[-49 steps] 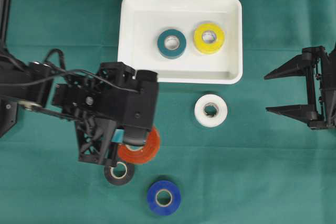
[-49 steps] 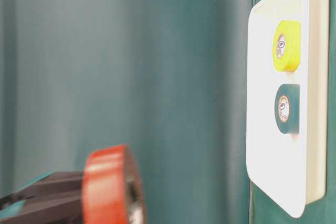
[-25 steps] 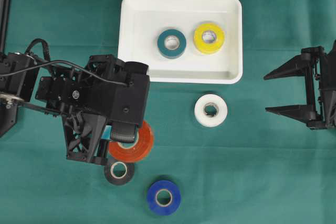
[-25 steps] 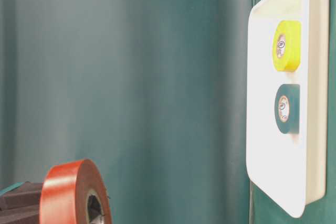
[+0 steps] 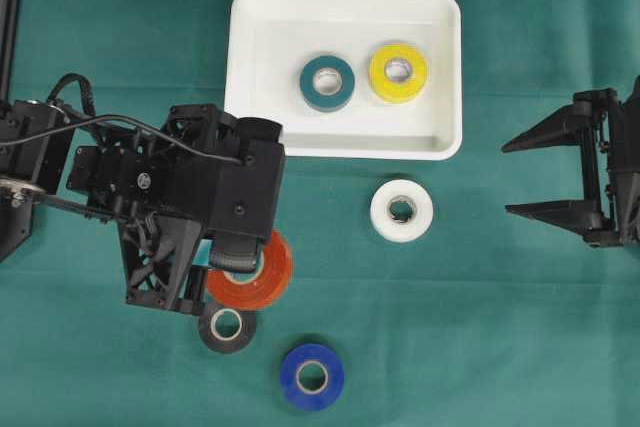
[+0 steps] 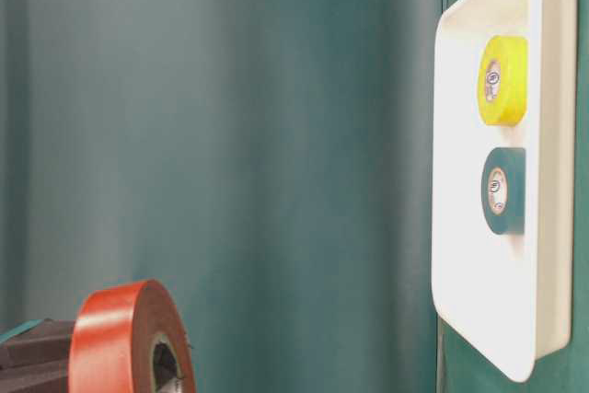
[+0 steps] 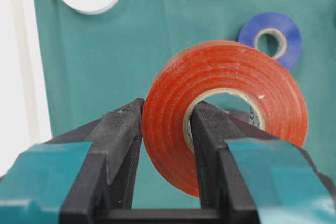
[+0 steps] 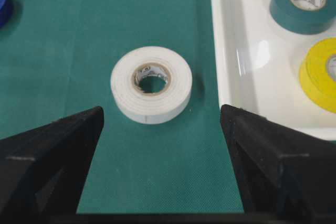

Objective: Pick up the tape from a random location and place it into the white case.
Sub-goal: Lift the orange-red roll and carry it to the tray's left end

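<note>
Worktop [image 5: 520, 347] covered in matt green cloth with a fine woven grain. White case [image 5: 445, 67] of smooth, glossy plastic, showing soft reflections on its floor. Orange tape roll [image 7: 226, 85] of slightly shiny vinyl, ridged by its wound layers, around a pale cardboard core. White tape roll [image 8: 151, 84] matt, with a papery core. Left claw [image 7: 165, 129] fingers [image 7: 119, 135] of matt black plastic with a rough, grainy face, wrapped further back in smooth teal tape.
</note>
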You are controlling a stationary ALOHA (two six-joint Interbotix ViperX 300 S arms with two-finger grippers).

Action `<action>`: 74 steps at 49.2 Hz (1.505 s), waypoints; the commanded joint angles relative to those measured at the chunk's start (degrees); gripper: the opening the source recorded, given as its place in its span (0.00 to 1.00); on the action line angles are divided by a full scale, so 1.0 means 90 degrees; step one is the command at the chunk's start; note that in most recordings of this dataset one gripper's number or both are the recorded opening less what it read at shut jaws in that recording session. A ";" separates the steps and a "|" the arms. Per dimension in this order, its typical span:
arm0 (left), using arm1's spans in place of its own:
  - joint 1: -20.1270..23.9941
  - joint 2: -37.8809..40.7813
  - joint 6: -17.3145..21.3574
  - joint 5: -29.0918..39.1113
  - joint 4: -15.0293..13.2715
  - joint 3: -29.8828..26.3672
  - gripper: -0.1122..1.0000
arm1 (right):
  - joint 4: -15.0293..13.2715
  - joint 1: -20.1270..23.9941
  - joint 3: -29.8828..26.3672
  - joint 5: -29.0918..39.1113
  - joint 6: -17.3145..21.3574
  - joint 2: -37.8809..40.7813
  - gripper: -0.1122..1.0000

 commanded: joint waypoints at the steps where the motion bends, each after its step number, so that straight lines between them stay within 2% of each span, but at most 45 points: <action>1: -0.0020 -0.0156 -0.0010 -0.0059 0.0010 -0.0156 0.30 | -0.0010 -0.0010 -0.0156 -0.0029 -0.0010 0.0020 0.87; 14: 0.0078 -0.0098 -0.0010 -0.0068 0.0010 -0.0127 0.30 | -0.0010 -0.0010 -0.0166 -0.0029 -0.0010 0.0020 0.87; 24: 0.0381 -0.0029 0.0020 -0.0068 0.0020 -0.0088 0.30 | -0.0010 -0.0010 -0.0156 -0.0029 -0.0010 0.0020 0.87; 39: 0.1240 0.0283 0.0068 -0.0068 0.0029 -0.0049 0.30 | -0.0020 -0.0010 -0.0156 -0.0020 -0.0010 0.0020 0.87; 65: 0.2773 0.0283 0.0781 -0.0029 0.0039 -0.0049 0.30 | -0.0029 -0.0010 -0.0156 0.0010 -0.0010 0.0020 0.87; 74: 0.3232 0.0293 0.0898 -0.0029 0.0029 -0.0059 0.30 | -0.0029 -0.0010 -0.0166 0.0010 -0.0010 0.0020 0.87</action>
